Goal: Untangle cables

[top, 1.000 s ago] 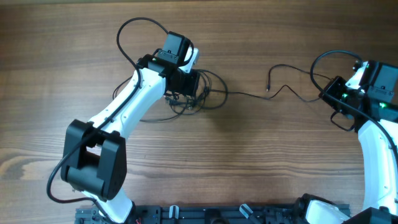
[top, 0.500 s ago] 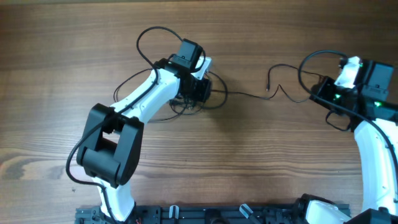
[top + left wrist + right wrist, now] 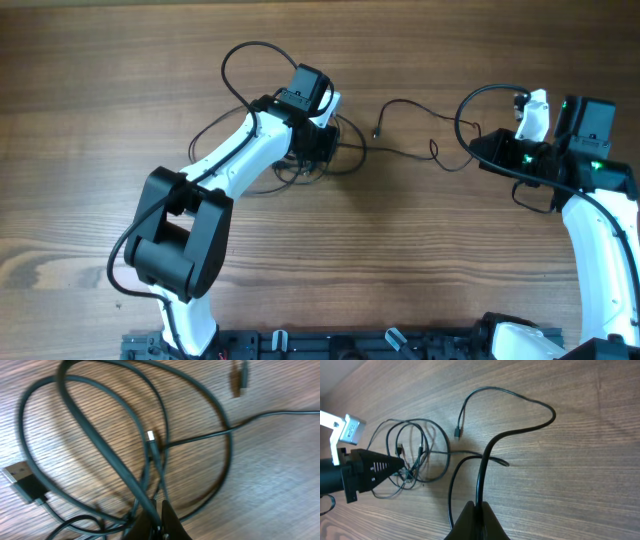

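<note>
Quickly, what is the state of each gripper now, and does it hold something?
Left gripper: closed, fingers pinching the tangled cables.
Right gripper: closed, holding one cable strand.

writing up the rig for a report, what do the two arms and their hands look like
Both arms are white tubes with bulky black joints: left arm, right arm. A thick black cable loops off the left one, a second cable off the right, which shows small green lights. The left hand and right hand end in dark fingers tapering to a point.
</note>
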You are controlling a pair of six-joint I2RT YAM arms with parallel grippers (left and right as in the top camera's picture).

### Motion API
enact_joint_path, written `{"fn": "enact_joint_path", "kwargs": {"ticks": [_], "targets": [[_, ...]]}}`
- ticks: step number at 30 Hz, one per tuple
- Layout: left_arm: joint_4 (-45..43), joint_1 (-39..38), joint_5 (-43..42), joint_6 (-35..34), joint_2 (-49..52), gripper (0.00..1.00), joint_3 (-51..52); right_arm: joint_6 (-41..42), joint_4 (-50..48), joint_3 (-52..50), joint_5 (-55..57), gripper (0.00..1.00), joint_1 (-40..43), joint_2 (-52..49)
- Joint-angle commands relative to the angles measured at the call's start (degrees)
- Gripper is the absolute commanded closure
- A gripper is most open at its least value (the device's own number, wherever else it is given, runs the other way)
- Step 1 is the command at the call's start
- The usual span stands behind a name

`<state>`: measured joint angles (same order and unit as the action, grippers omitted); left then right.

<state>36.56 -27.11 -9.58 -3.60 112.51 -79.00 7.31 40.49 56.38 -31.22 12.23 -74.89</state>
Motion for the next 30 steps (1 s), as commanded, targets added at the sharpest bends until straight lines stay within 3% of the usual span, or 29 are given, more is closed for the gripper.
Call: {"fn": "enact_joint_path", "kwargs": {"ticks": [1,4,8,11,17,21,30], "targets": [[0.5,0.0,6.1,0.1,-2.1,0.96,-1.6,-1.2,1.0,0.8,1.7,0.95,-0.2,-0.3],[0.5,0.0,6.3,0.1,-6.1,0.96,-2.8,-5.1,3.0,0.7,0.8,0.95,-0.3,-0.3],[0.5,0.0,6.3,0.2,-12.5,0.96,-3.2,-14.6,2.8,0.8,-14.8,0.96,-0.3,-0.3],[0.5,0.0,6.2,0.3,-15.4,0.96,-3.2,-16.6,2.5,0.7,-20.9,0.95,-0.3,-0.3],[0.1,0.0,3.9,1.9,-18.9,0.96,-3.2,-14.0,2.4,0.8,-16.5,0.95,-0.3,-0.3],[0.4,1.9,11.8,2.0,-21.7,0.96,-4.7,-13.1,2.6,0.8,-12.9,0.96,-0.3,-0.3],[2.2,18.0,13.1,4.5,-30.6,0.96,-10.1,-11.1,1.9,0.8,-6.6,0.96,0.4,-0.3]]}}
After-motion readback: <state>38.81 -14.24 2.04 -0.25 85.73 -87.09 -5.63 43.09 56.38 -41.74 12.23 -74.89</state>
